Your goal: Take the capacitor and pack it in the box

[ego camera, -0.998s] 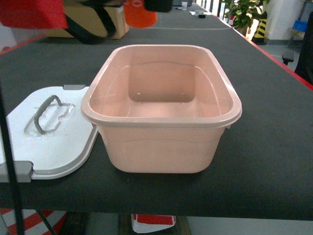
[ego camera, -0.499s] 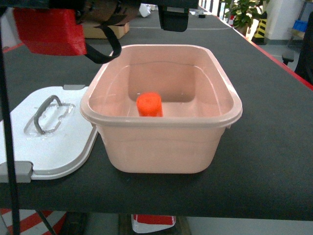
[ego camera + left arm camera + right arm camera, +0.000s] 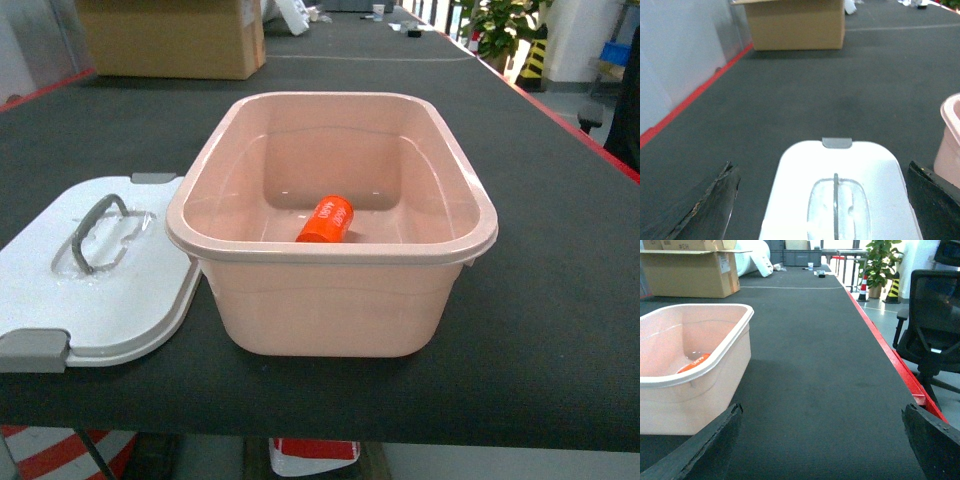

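The orange capacitor point(image 3: 326, 219) lies on its side on the floor of the pale pink box point(image 3: 330, 246), which stands open in the middle of the black table. The right wrist view shows part of the capacitor point(image 3: 694, 363) over the box's rim point(image 3: 700, 371). The white lid point(image 3: 100, 275) with its grey handle lies flat to the left of the box. My left gripper point(image 3: 822, 200) is open short of the lid point(image 3: 840, 195), pointing nearly level toward it. My right gripper point(image 3: 822, 440) is open in front of the table, facing the bare part to the right of the box. Neither gripper shows in the head view.
A brown cardboard carton point(image 3: 170, 38) stands at the back left of the table. The table's red right edge point(image 3: 890, 347) runs past a black office chair point(image 3: 935, 325). A potted plant point(image 3: 500, 25) stands far back right.
An arm that held the capacitor above the box has left the head view. The capacitor dropped into the box, stood upright for a moment, and now lies on its side.
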{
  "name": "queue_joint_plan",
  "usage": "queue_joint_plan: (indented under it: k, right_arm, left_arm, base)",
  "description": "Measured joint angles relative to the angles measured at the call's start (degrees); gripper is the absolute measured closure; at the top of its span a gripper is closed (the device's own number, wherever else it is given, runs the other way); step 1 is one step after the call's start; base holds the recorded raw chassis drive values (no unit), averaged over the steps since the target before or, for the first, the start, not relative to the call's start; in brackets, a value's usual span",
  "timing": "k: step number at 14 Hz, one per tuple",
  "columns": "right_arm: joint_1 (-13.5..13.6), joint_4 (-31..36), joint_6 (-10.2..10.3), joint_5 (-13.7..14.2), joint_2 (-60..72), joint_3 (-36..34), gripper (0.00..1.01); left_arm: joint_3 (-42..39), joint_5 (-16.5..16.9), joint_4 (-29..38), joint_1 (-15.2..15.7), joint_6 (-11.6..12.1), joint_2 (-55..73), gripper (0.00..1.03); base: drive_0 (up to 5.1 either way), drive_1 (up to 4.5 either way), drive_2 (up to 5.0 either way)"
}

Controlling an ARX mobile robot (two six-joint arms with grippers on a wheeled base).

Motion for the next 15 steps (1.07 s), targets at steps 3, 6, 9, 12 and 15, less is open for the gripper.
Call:
queue_joint_plan:
  k: [3, 6, 9, 12, 15]
  right_arm:
    - [0.00, 0.00, 0.02, 0.02, 0.00, 0.00, 0.03]
    - [0.00, 0.00, 0.00, 0.02, 0.00, 0.00, 0.03]
    - [0.00, 0.00, 0.02, 0.02, 0.00, 0.00, 0.03]
    - [0.00, 0.00, 0.02, 0.02, 0.00, 0.00, 0.03]
    - [0.00, -0.02, 0.02, 0.00, 0.00, 0.00, 0.03]
  left_arm:
    - [2.93, 2.51, 7.45, 0.81, 0.24, 15.52, 0.05]
    - [10.14, 6.32, 10.45, 1.81, 1.11, 32.89, 0.05]
    - [13.81, 6.36, 10.69, 1.97, 1.46, 42.38, 0.05]
    - [15.65, 5.49, 13.68, 2.08, 1.07, 46.29, 0.05]
    - [15.52, 4.68, 16.31, 1.38, 1.03, 47.04, 0.39]
  base:
    - [0.0, 0.00, 0.0]
    - [0.0, 0.00, 0.0]
    - [0.0, 0.00, 0.0]
    - [0.0, 0.00, 0.0]
    - [0.0, 0.00, 0.0]
